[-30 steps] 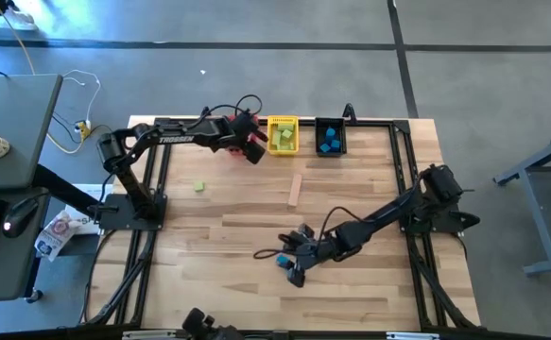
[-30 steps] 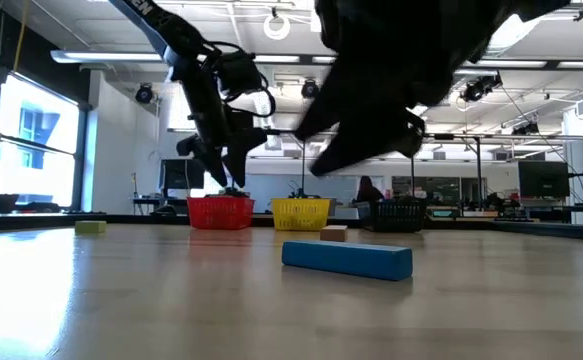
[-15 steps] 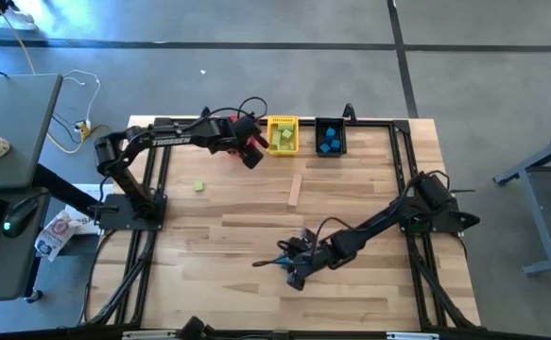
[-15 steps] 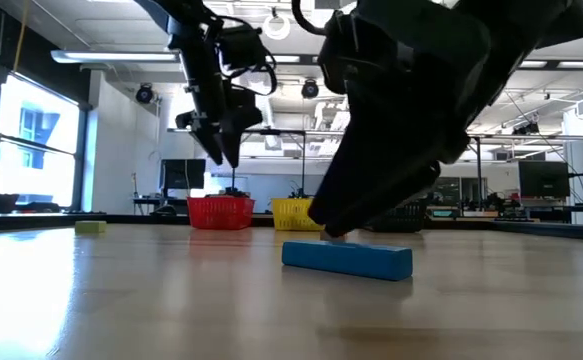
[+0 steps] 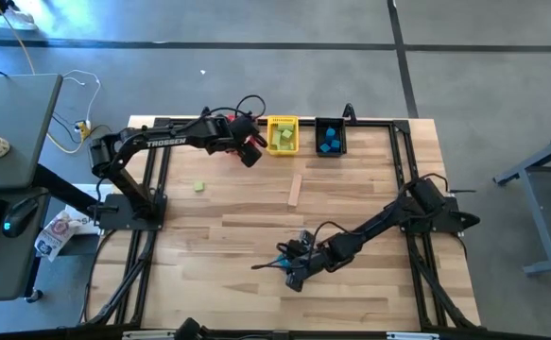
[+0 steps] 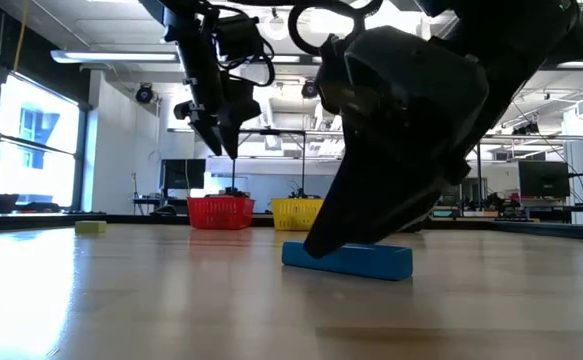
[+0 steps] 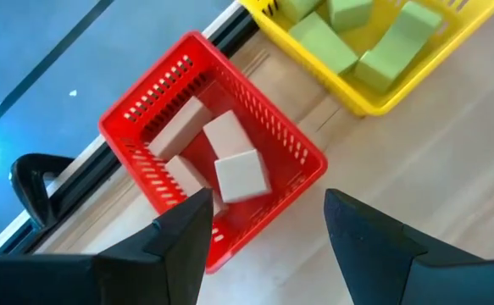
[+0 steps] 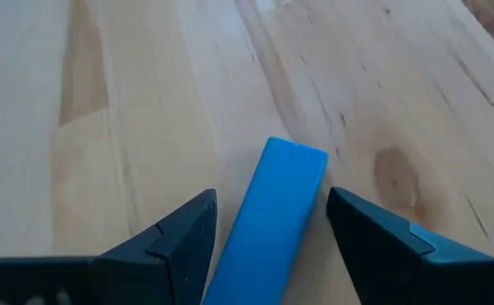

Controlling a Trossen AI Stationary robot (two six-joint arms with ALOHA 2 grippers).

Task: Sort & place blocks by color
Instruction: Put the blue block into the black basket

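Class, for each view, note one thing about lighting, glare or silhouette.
Low view: window glare washes the table, and the right gripper is a dark silhouette over the blue bar. Right wrist view: even light on the bar. Left wrist view: the red bin brightly lit.

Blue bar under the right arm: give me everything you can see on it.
The blue bar is a long rectangular block, smooth and evenly painted, lying flat on the wooden table near its front edge. The right gripper straddles it with open fingers, one on each long side; no contact is visible.
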